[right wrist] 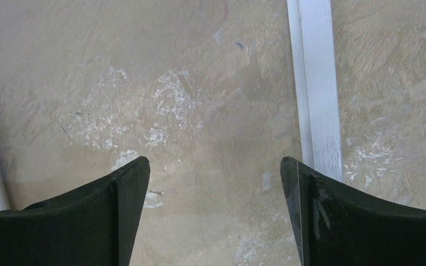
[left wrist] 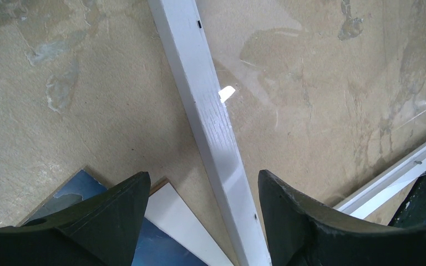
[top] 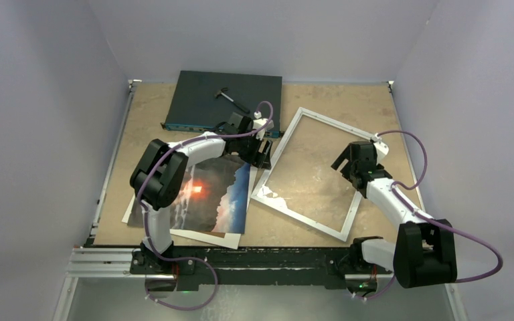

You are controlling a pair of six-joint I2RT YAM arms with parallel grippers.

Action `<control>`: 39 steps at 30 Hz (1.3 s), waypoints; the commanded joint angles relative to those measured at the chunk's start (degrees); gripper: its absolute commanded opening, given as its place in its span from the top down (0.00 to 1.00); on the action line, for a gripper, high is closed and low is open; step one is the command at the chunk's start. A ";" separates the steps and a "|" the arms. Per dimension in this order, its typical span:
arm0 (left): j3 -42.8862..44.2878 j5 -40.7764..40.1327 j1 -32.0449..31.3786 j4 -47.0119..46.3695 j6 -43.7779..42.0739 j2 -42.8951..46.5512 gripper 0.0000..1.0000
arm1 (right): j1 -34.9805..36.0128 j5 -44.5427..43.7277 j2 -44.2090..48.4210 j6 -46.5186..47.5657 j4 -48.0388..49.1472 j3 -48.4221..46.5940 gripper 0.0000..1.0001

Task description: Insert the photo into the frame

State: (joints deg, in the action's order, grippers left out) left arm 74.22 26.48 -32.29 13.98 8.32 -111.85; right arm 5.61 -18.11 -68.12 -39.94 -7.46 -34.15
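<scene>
**Tools held open at the frame, photo lying beside it**

The left tool [top: 260,154] is held open over the frame's [top: 301,217] left bar. In the left wrist view the white bar [left wrist: 211,122] is seen running between the two dark fingers [left wrist: 105,221], with a gap on each side, so nothing is gripped. The right tool [top: 343,165] is held open as well, low over the pane near the frame's right side. In its wrist view the fingers [right wrist: 100,216] are spread wide above the glass, and a white bar is seen just beside the right one.

The frame is laid flat on the desk [top: 154,120], turned at an angle, right of centre. The photo [top: 217,197] is laid flat at the near left, outside the frame and partly hidden by the left arm. It is stacked on a white sheet [top: 207,237], and its far right corner is found just beside the frame's left bar. A dark box [top: 194,100] is set at the far edge.
</scene>
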 commanded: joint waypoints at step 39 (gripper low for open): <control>0.23 0.59 0.00 -0.86 -0.39 4.32 0.32 | -1.52 -8.58 -1.06 -2.89 -5.02 -6.28 0.01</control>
State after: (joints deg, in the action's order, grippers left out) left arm 74.22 26.57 -32.29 14.02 8.34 -109.93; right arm 5.10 -24.53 -68.23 -42.46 -13.69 -38.59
